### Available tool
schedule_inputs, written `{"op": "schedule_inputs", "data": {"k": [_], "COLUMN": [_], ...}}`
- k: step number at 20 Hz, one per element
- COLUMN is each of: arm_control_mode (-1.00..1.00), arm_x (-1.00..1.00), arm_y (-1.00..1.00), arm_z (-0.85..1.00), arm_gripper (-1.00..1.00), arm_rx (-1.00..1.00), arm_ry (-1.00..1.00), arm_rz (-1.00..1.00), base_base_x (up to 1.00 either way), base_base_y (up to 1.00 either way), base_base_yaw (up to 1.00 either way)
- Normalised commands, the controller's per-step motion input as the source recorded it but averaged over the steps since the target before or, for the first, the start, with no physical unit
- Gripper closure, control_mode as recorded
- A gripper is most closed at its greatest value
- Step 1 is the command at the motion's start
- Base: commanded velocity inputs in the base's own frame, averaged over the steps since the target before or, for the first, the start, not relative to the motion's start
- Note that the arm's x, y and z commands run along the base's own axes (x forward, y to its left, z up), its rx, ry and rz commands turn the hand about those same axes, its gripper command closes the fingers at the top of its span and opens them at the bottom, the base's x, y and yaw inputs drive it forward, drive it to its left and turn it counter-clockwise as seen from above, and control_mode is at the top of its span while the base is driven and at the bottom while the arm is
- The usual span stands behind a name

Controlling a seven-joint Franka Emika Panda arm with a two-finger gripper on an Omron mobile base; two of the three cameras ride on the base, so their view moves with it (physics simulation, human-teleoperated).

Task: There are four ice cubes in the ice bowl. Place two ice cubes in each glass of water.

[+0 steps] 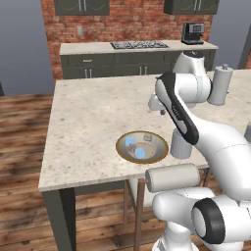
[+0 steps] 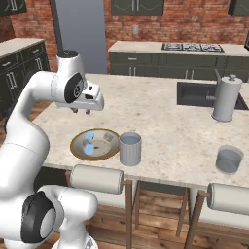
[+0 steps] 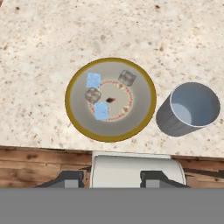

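Your gripper (image 2: 81,111) hovers, jaws apart and empty, above the ice bowl (image 3: 76,116), where four ice cubes (image 3: 101,110) wait; descend squarely over one before closing.

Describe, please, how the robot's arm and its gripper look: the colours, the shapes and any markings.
The arm is made of glossy white rounded segments with dark grey or black bands and caps at the joints. The gripper is a white block with two small dark fingers at its end. No cables or lettering can be made out.
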Motion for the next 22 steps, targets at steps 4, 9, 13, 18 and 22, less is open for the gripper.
{"op": "schedule_inputs", "data": {"k": [4, 9, 13, 18, 22], "arm_control_mode": [-1.00, -1.00, -1.00, -1.00, -1.00], "arm_x": [-0.01, 0.14, 0.22, 0.25, 0.32], "arm_y": [0.08, 0.44, 0.11, 0.02, 0.00], "arm_z": [0.00, -0.49, -0.84, -0.90, -0.82], "arm_gripper": [-1.00, -1.00, -1.00, -1.00, -1.00], "arm_rx": [-0.01, -0.10, -0.01, 0.00, 0.00], "arm_ry": [-0.03, 0.00, 0.00, 0.00, 0.00], "arm_rz": [0.00, 0.00, 0.00, 0.00, 0.00], "base_base_x": [0.00, 0.00, 0.00, 0.00, 0.00], "base_base_y": [0.00, 0.00, 0.00, 0.00, 0.00], "base_base_yaw": [0.00, 0.00, 0.00, 0.00, 0.00]}}
